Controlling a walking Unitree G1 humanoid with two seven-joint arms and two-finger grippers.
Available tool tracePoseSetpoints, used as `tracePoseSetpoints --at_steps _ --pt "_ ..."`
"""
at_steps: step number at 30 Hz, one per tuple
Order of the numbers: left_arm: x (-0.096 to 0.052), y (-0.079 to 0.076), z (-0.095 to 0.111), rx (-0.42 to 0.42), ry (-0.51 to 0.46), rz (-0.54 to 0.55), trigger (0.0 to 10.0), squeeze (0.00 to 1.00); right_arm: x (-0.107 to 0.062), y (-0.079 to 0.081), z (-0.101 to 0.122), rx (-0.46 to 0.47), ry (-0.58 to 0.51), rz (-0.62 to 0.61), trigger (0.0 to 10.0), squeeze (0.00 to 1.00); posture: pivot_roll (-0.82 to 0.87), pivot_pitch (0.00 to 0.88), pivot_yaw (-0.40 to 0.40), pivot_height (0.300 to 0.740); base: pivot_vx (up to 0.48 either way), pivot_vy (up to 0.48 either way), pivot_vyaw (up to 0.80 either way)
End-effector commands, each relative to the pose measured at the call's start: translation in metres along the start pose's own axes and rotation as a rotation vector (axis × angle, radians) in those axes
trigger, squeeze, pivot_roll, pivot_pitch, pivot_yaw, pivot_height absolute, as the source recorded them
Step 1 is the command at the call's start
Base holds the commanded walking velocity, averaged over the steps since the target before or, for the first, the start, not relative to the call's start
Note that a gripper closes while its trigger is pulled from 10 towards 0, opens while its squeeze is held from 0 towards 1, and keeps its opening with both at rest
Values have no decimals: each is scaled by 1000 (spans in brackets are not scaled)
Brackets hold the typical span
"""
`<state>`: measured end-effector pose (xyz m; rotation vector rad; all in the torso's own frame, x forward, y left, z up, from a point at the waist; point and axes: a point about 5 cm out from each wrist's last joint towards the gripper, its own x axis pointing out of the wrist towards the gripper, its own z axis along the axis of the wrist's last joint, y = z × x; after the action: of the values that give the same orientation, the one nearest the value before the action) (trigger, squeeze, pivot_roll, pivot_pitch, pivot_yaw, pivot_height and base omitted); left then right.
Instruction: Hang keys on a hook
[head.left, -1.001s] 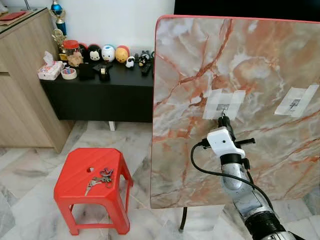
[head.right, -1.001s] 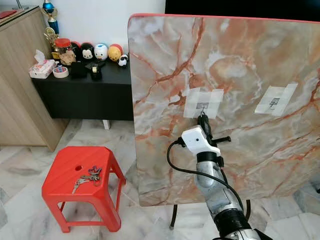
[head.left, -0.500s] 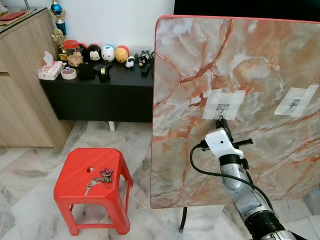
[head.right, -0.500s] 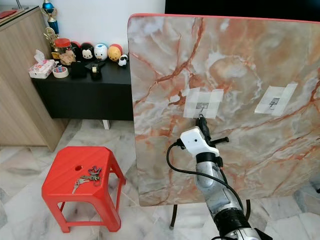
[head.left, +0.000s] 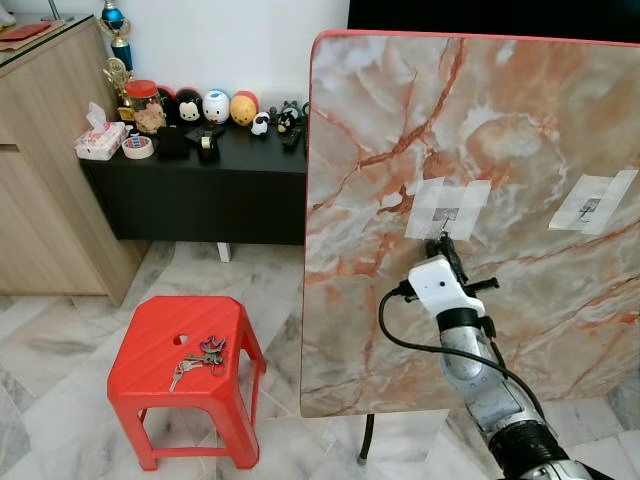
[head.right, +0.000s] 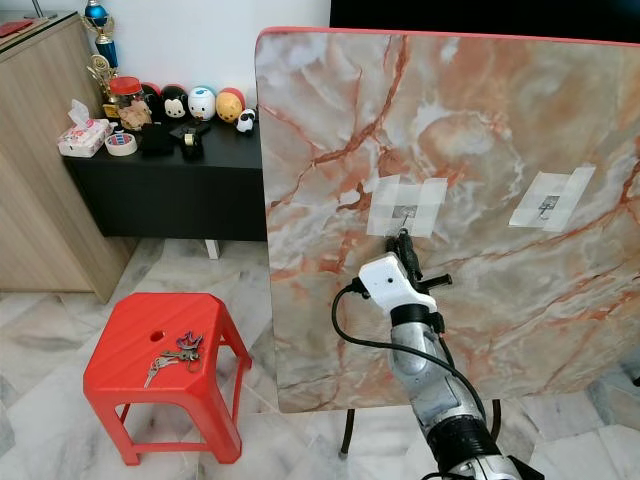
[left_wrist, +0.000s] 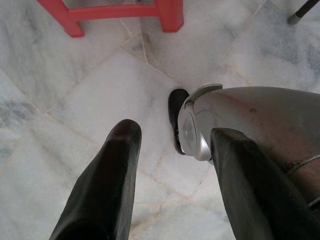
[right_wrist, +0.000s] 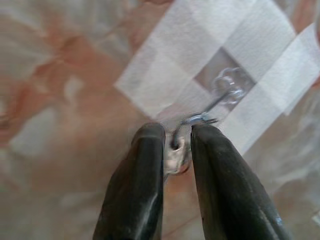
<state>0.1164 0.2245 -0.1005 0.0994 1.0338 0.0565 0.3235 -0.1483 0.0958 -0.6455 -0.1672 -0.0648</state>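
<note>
**Keys and hook: one moment, as seen from the room**

Keys (head.left: 201, 356): one bunch lies loose on the seat of a red plastic stool (head.left: 150, 345), which stands on the marble floor to the left of the board, well apart from either gripper.

Hook (right_wrist: 220, 97): small clear hook, fixed by strips of white tape (head.left: 447, 208) to an upright marble-patterned board (head.left: 380, 130). A second taped hook (head.left: 591, 207) sits further right on the same board.

Right gripper (right_wrist: 177, 137): raised to the first hook, fingertips just below it. The two black fingers (right_wrist: 140, 170) are nearly pressed together, pinching a small metal piece with a thin wire loop that reaches up to the hook. That piece is part of a second bunch of keys.

Left gripper (left_wrist: 172, 145): hangs low, pointing at the floor tiles, fingers spread with nothing between them.

Background: black sideboard (head.left: 200, 180) carrying small figurines, a tissue pack and a roll of tape.
</note>
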Motion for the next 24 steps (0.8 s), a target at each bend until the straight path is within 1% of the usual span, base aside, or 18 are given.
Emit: tracePoseSetpoints --at_steps 1,4,6,7,8,9,10,11,12,13,14,15,16,17,19,21,23,24 --pt "0 -5 -2 4 8 -14 10000 0 -2 2 2 19 -10 20 10000 1000 70 0 -78 740 0 0 0" --pt "0 -4 -2 4 8 -14 10000 0 -8 7 3 73 -24 78 10000 1000 69 0 -80 740 0 0 0" --pt "0 -4 -2 5 8 -15 10000 0 -11 11 3 128 -15 115 10000 1000 69 0 -80 740 0 0 0" --pt "0 -4 -2 5 8 -15 10000 0 -15 13 1 157 -5 137 10000 165 69 0 -80 740 0 0 0" --pt "0 -4 -2 5 8 -15 10000 0 -17 13 0 163 1 143 10000 165 69 0 -80 740 0 0 0" --pt "0 -4 -2 5 8 -15 10000 0 -19 14 -2 190 17 152 10000 0 69 0 -80 740 0 0 0" --pt "0 -4 -2 5 8 -15 10000 0 -26 16 -11 248 78 170 10000 0 68 0 -82 740 0 0 0" --pt "0 -4 -2 5 7 -15 10000 0 -30 18 -18 278 120 182 10000 0 65 0 -80 740 0 0 0" --pt "0 -4 -2 5 7 -15 10000 0 -30 18 -18 278 120 182 10000 0 65 0 -80 740 0 0 0" --pt "0 -4 -2 6 8 -15 10000 0 -37 24 -32 316 224 213 10000 0 65 0 -80 740 0 0 0" --pt "0 -4 -1 11 8 -16 10000 0 -58 37 -58 428 420 273 10000 0 61 0 -79 740 0 0 0" --pt "0 -4 -1 13 9 -16 10000 0 -66 41 -65 467 478 289 10000 0 61 0 -79 740 0 0 0" --pt "0 -4 -1 14 9 -15 10000 0 -73 44 -73 482 532 305 10000 0 61 0 -77 740 0 0 0" --pt "0 -4 -1 14 9 -15 10000 0 -73 44 -73 482 532 305 10000 0 61 0 -77 740 0 0 0" --pt "0 -3 -1 17 8 -11 10000 0 -103 53 -101 542 730 299 10000 0 65 0 -73 740 0 0 0" --pt "0 -2 0 20 8 -8 10000 0 -124 59 -116 578 852 291 10000 0 61 0 -66 740 0 0 0" --pt "0 -1 0 23 8 -6 10000 0 -134 62 -122 577 913 288 10000 0 58 0 -55 740 0 0 0" --pt "0 -1 0 23 8 -6 10000 0 -134 62 -122 577 913 288 10000 0 58 0 -55 740 0 0 0"
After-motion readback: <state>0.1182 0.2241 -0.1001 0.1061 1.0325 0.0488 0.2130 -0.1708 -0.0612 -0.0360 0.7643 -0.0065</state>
